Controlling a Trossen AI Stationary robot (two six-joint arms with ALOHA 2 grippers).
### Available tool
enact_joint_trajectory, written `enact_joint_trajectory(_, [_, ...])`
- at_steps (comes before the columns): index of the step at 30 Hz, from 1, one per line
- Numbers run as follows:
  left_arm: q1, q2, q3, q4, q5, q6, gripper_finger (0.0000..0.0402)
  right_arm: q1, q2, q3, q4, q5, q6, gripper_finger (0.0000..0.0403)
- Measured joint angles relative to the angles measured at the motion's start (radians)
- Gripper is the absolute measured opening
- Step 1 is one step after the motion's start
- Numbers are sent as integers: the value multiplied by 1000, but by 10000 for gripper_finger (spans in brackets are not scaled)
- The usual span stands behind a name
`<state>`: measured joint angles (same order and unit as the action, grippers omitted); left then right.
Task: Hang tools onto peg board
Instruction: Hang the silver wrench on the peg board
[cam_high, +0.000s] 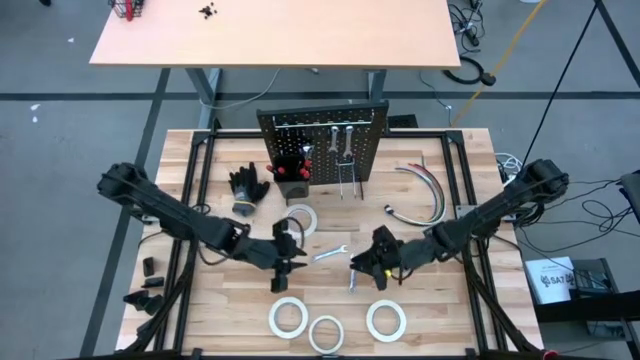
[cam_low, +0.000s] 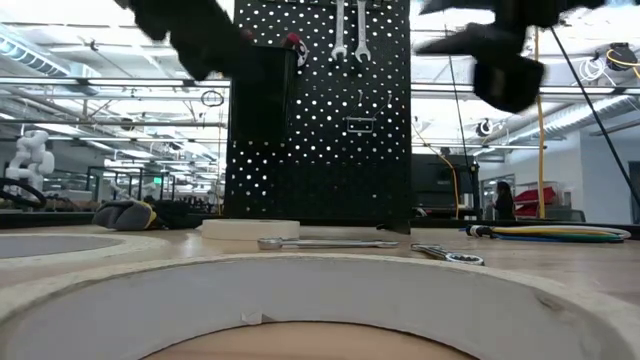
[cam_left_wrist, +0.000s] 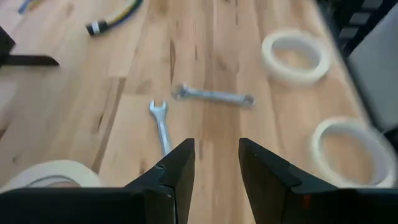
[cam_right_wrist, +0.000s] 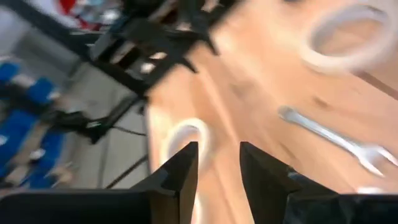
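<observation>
- Behind the peg board (cam_high: 322, 143), a second tan table (cam_high: 270, 32) stands on grey floor.
- Before the board, wrenches (cam_high: 329, 253) and tape rolls (cam_high: 287, 317) lie on the plank worktop (cam_high: 440, 320).
- Left pincer (cam_high: 289, 262) and right pincer (cam_high: 368, 263) hover there, both parted, empty.

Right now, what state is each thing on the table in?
Left claw: open, empty, above the table.
Right claw: open, empty.
Two wrenches: flat on the table, not hung.
Two hung wrenches: on the peg board.
Tape rolls: flat on the table.
Gloves: on the table.
</observation>
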<state>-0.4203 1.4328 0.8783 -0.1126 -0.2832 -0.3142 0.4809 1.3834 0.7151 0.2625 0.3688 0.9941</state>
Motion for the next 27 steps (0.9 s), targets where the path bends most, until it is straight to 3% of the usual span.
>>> enact_joint_trajectory(7, [12,121,0,139,3,8,127,62,58,0,-107,138,27,83])
enact_joint_trajectory(18, [81,185,0,269,158,5,127,77,277,42,-38,49,203,20])
enact_joint_trajectory(22, [94,184,0,247,158,25,127,78,347,166,-133,-2,45,8])
enact_joint_trajectory(27, [100,185,-1,224,181,58,127,75,380,394,-455,-78,-424,2])
